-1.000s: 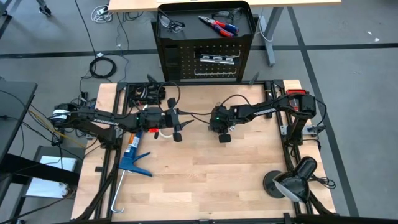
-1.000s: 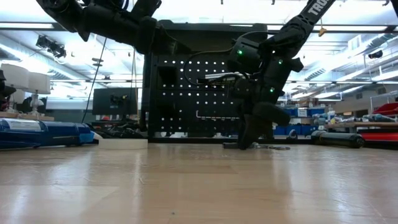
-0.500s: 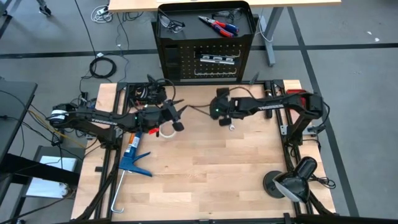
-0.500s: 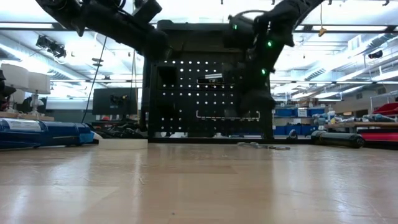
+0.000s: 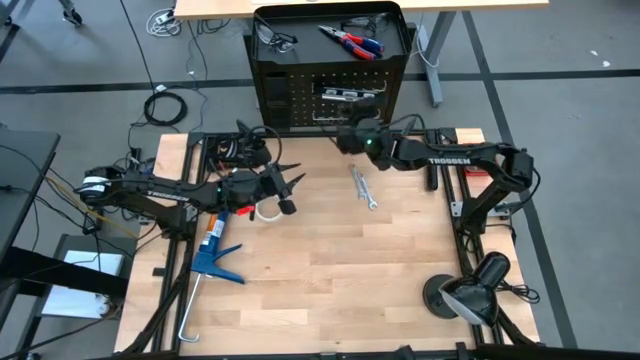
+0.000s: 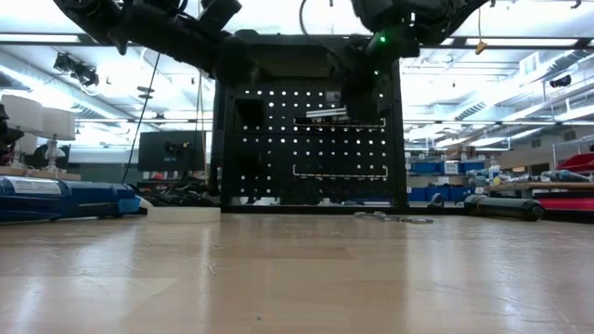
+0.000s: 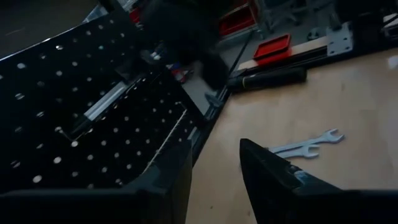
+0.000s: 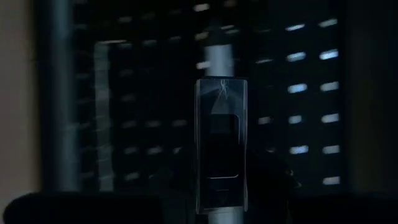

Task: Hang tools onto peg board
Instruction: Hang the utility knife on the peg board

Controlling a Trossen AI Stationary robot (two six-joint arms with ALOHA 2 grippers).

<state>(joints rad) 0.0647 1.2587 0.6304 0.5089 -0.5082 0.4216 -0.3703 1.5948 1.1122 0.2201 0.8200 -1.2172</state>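
Tools are spread between bench and peg board (image 5: 330, 95), which stands upright at twelve o'clock beyond the far edge of the wooden bench (image 5: 330, 270). Red-and-blue-handled pliers (image 5: 350, 40) and a pair of black-framed safety glasses (image 5: 272, 38) lie in the board's tray-like top. Two silver wrenches (image 5: 363, 187) lie together on the bench, toward one o'clock from its centre, touched by neither arm.

A dark object is grasped in the fingers of the right gripper (image 5: 352, 130), which is raised at the face of the peg board, at twelve o'clock. In the low view a silver bar (image 6: 327, 114) is seen lying level against the upper rows of holes. Whether the dark object already rests on a hook cannot be told.

The left gripper (image 5: 288, 192) hangs above the bench toward ten o'clock from centre, its fingers (image 7: 267, 171) parted and holding nothing. A big blue caulking gun (image 5: 212, 255) lies at eight o'clock near the bench edge.

The step in hand appears to be the hanging of the dark object. The next move is judged to call for the dark object being settled squarely on its support before the fingers are released, after which the wrenches remain to be collected.
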